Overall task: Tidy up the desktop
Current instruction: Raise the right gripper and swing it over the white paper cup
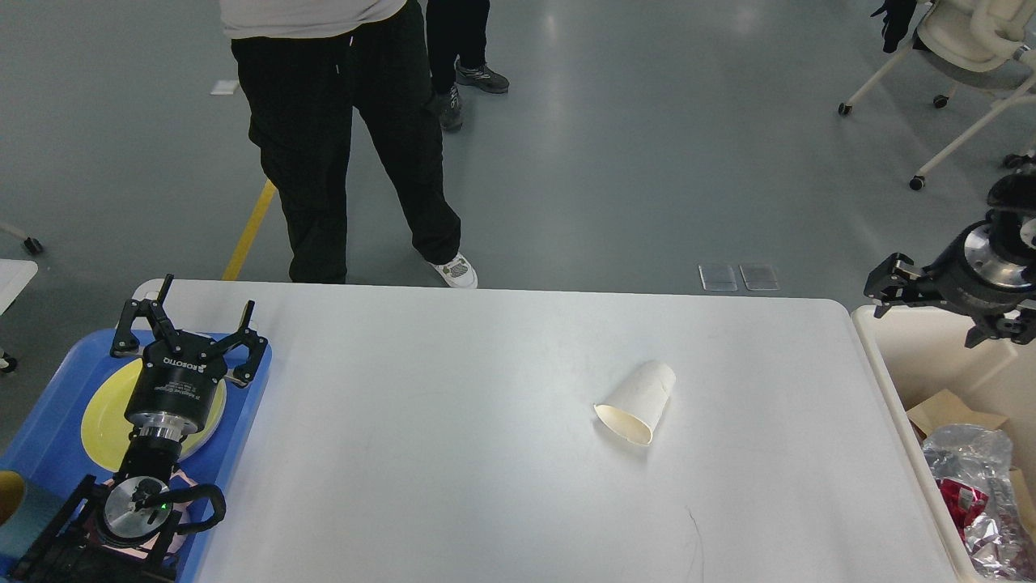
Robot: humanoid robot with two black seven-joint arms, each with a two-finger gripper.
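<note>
The white bench (453,453) fills the middle, nearly cleared: one paper cup (637,402) lies tipped between the pincers. Left pincer (192,320) gapes empty over the blue tray (48,421); right pincer (939,295) hovers above the beige bin (882,364), its spread unclear.

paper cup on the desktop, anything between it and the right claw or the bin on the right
Nothing visible does. The paper cup lies on its side on the desktop, with only bare tabletop between it and the beige bin. The right claw hovers over the bin's far-left corner, with nothing between it and the cup.
</note>
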